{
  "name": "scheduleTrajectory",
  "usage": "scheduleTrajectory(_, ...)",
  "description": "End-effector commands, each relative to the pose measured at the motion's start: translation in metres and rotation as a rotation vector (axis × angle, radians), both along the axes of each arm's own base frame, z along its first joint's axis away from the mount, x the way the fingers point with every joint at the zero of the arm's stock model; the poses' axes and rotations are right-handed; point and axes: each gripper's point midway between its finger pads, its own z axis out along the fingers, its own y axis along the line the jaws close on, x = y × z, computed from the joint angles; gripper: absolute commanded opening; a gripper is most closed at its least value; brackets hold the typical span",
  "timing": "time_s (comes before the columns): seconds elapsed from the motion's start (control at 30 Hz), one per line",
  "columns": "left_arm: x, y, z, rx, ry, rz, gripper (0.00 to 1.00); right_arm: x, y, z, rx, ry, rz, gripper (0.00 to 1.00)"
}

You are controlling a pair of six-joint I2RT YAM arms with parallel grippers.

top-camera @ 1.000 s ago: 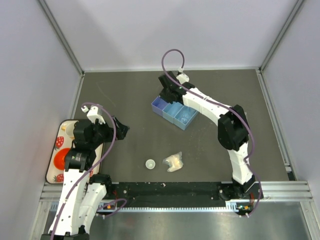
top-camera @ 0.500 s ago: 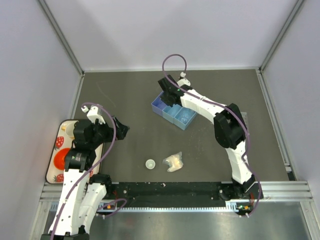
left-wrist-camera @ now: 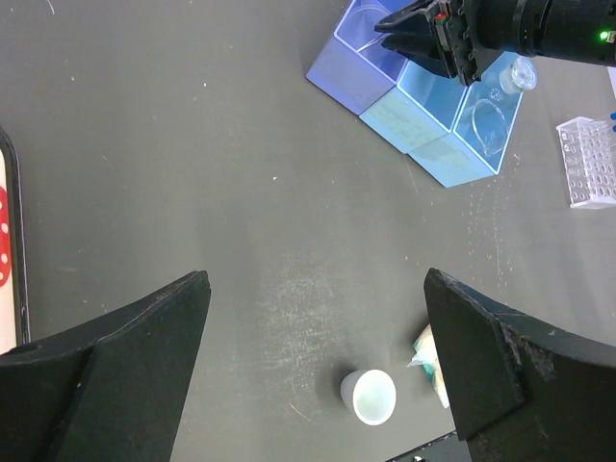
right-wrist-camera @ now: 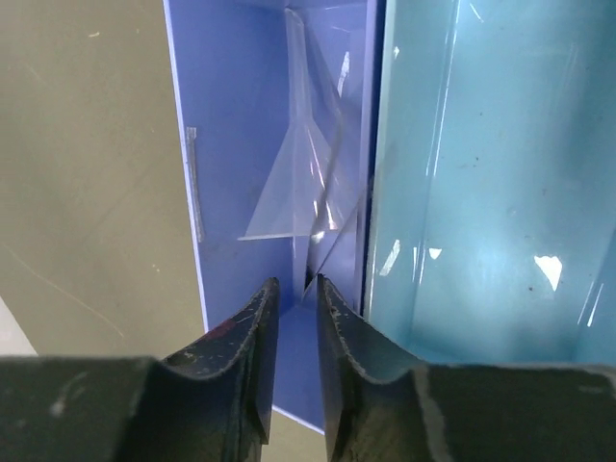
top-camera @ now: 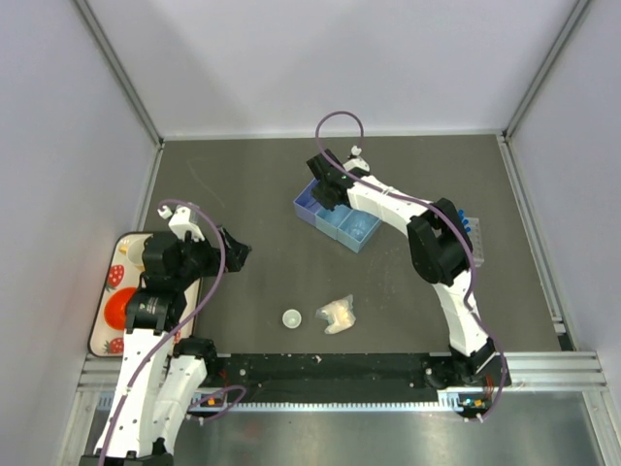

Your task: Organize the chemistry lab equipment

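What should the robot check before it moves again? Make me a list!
1. The left gripper is open and empty: ok.
2. The tiny flask lies inside the purple bin: ok.
3. The right gripper is free of the flask: cannot tell; its jaws stand only a little apart, right over it.
4. The white dish is put away: not ok, it sits out on the table.
5. The yellowish packet is put away: not ok, it lies beside the dish.
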Motion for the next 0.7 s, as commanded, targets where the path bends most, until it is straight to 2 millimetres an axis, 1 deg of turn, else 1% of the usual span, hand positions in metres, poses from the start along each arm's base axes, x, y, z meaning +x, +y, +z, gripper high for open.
scheduleTrajectory(0.0, 0.005, -0.001, 0.008, -0.004, -0.047, -0.007, 0.98, 0.007, -0.003, 0.009, 0.001, -0.022, -0.016, 0.26)
scheduleTrajectory(0.1, 0.005, 0.0, 0.007, -0.002, -0.044, -0.004, 0.98, 0.007, -0.002, 0.017, 0.009, -0.032, -0.009, 0.29)
scheduleTrajectory(0.2, 0.005, -0.001, 0.006, -0.003, -0.04, -0.009, 0.98, 0.006, 0.0, 0.031, 0.02, -0.052, 0.007, 0.29)
scheduleTrajectory(0.23, 0.005, -0.001, 0.006, -0.003, -0.04, -0.014, 0.98, 0.006, -0.001, 0.041, 0.025, -0.068, 0.013, 0.29)
scheduleTrajectory(0.33, 0.006, -0.003, 0.004, 0.0, -0.03, -0.028, 0.98, 0.003, 0.001, 0.062, 0.029, -0.101, 0.041, 0.29)
scheduleTrajectory(0.37, 0.006, -0.003, 0.005, 0.004, -0.031, -0.028, 0.98, 0.0, 0.0, 0.078, 0.043, -0.124, 0.048, 0.29)
scheduleTrajectory(0.43, 0.007, -0.002, 0.004, 0.009, -0.027, -0.026, 0.98, -0.003, -0.003, 0.094, 0.033, -0.152, 0.077, 0.29)
scheduleTrajectory(0.47, 0.007, -0.002, 0.003, 0.012, -0.027, -0.029, 0.98, -0.006, -0.007, 0.117, 0.041, -0.19, 0.089, 0.29)
scheduleTrajectory(0.57, 0.006, -0.006, 0.002, 0.022, -0.028, -0.062, 0.96, -0.013, -0.02, 0.146, -0.011, -0.256, 0.133, 0.29)
scheduleTrajectory(0.6, 0.005, -0.009, 0.0, 0.022, -0.011, -0.081, 0.95, -0.019, -0.027, 0.172, -0.007, -0.303, 0.139, 0.29)
scheduleTrajectory(0.63, 0.004, -0.011, -0.001, 0.025, -0.003, -0.092, 0.94, -0.025, -0.034, 0.175, -0.034, -0.313, 0.162, 0.29)
scheduleTrajectory(0.67, 0.003, -0.014, 0.001, 0.025, 0.002, -0.119, 0.93, -0.029, -0.037, 0.183, -0.043, -0.332, 0.18, 0.28)
